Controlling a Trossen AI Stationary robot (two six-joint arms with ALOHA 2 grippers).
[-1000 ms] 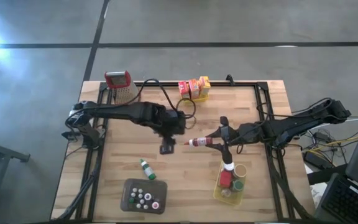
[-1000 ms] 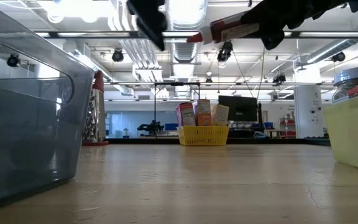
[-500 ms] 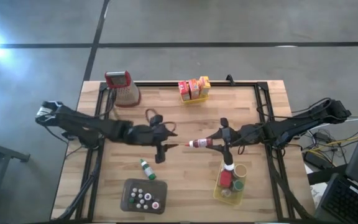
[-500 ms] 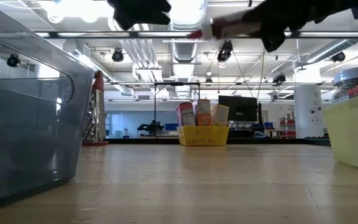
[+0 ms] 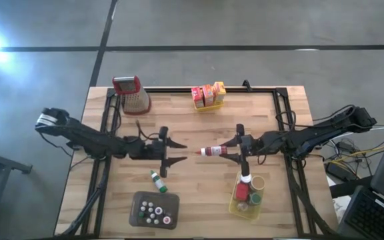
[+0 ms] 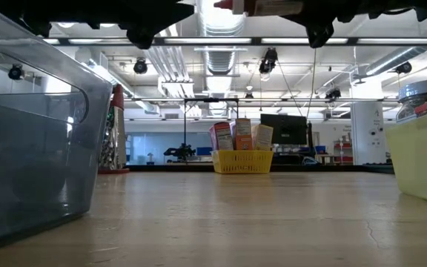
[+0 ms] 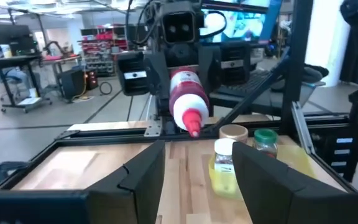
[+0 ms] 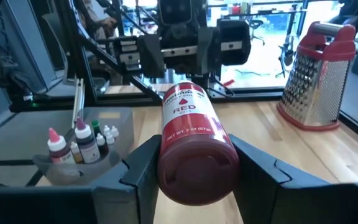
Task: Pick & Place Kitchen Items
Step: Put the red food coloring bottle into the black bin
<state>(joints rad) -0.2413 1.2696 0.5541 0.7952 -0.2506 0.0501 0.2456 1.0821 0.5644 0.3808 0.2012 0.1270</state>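
A red bottle [image 5: 212, 151] with a white label and a red pointed cap hangs level above the table's middle, with my right gripper [image 5: 233, 151] shut on it. The cap [image 7: 193, 126] points toward the table's left edge, at my left gripper [image 5: 179, 153]. That gripper is level and open, a short way from the cap, with nothing between its fingers [image 7: 143, 175]. A small green-capped bottle [image 5: 156, 180] lies on its side on the table, nearer the front. My right gripper pinches the red bottle's bottom end [image 8: 166, 167] between its two fingers [image 8: 253, 167], one on each side. The fingers come level from the table's right side and lie along the bottle. The bottle is lifted clear and lies level, cap away from the gripper.
A grey tray [image 5: 139, 199] of tiny bottles stands at the front left. At the front right a yellow basket [image 5: 235, 207] holds jars. Another yellow basket [image 5: 208, 105] with boxes and a red-handled grater [image 5: 131, 93] stand along the far edge.
My left gripper has drawn back toward the table's left edge and come up a little, tipping from pointing down to level, and now faces the bottle's cap. My right gripper has tipped up a little, bringing the bottle from nearly level to level.
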